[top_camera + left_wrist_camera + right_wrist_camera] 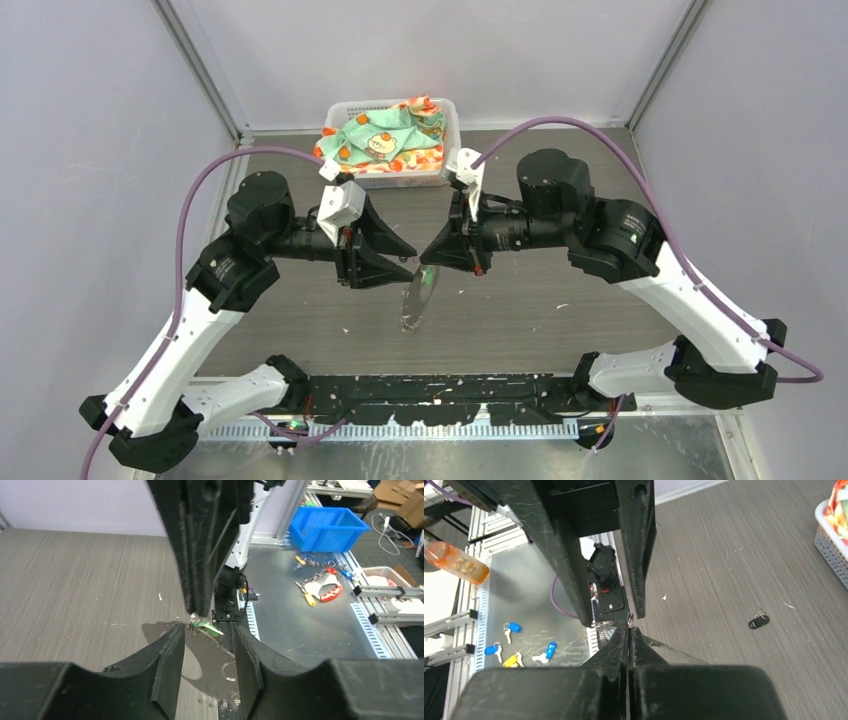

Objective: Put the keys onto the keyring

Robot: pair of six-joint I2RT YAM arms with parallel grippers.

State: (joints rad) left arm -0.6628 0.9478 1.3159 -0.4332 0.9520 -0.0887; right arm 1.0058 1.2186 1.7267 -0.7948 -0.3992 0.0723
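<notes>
Plainly early days: neither key shows as threaded on the keyring (413, 303).

- Green key (206, 626): sits pinched at the very tip of the right tool (629, 630), whose jaws are pressed tight together. Hangs well above the bench (734, 555), near its middle.
- Left tool (209, 647): meets the right one tip to tip, with its jaws parted to a middling gap and nothing held between them. Stands just beside the green key, one finger to either side.
- Black key (758, 622): lies flat on the bench, well apart from both tools and untouched.
- Left to do, judging from this: thread the green key, then fetch the black one and thread that too.

Keyring:
- Shows from above only as a thin, shiny grey streak right under the meeting tools.
- Reads as a dark grey patch beneath the tips from the left wrist, with a small wire circle (229, 671) on it.
- Cannot tell whether it rests on the bench or dangles, whether that circle belongs to it, or whether the green key's head touches it.

Green key looks tiny, with a bright plastic head and a slim metal blade, tilted slightly downward.
</notes>
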